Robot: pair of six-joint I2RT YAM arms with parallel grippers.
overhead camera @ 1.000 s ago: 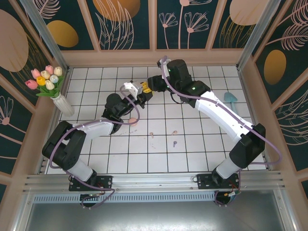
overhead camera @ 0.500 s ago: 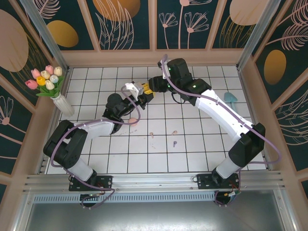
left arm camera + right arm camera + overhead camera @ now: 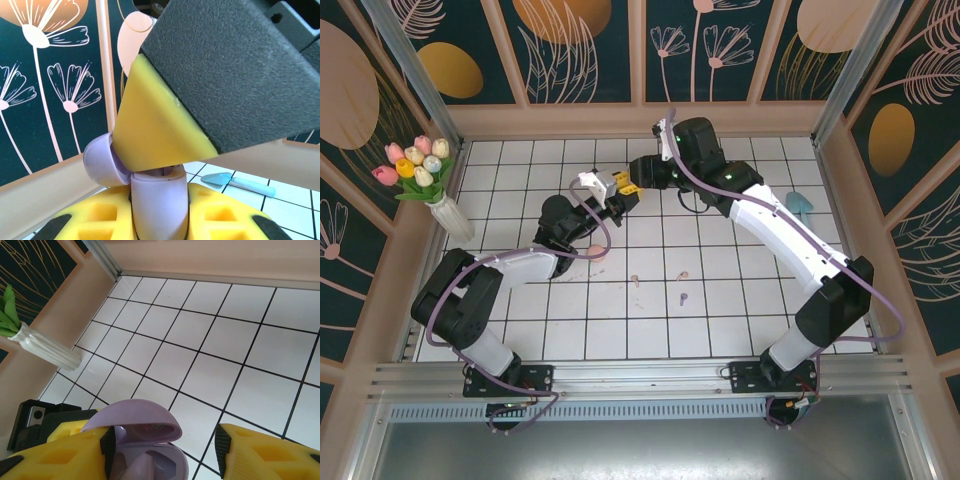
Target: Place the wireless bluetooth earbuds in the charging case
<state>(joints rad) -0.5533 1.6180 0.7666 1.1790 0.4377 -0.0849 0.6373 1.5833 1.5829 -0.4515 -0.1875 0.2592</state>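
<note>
The left claw (image 3: 160, 216) is shut tight on the purple case (image 3: 159, 200) and holds it up in the air, over the back part of the floor (image 3: 720, 330). The lid (image 3: 100, 157) of the case is tipped open to one side. The right claw (image 3: 165, 440) is right up against it with its two fingers apart, and it is not holding anything. One yellow finger (image 3: 155, 135) of the right claw pokes down where the lid meets the case. I think it is keeping the lid open, but that spot is too close up to be sure. Not much has changed in the last second. The right arm has swung a little way toward the back wall, and the two claws have stayed together at the same place. The buds have not moved at all. A pink bud (image 3: 634, 281), a second pink one (image 3: 682, 274) and a purple bud (image 3: 682, 298) lie on the floor nearer the front, well apart from the case. A pink lump (image 3: 600, 252) sits by the left arm. So the arms look busy getting the case open and steady. One bud is in it already. A claw would need to let go of this job and go fetch another.
</note>
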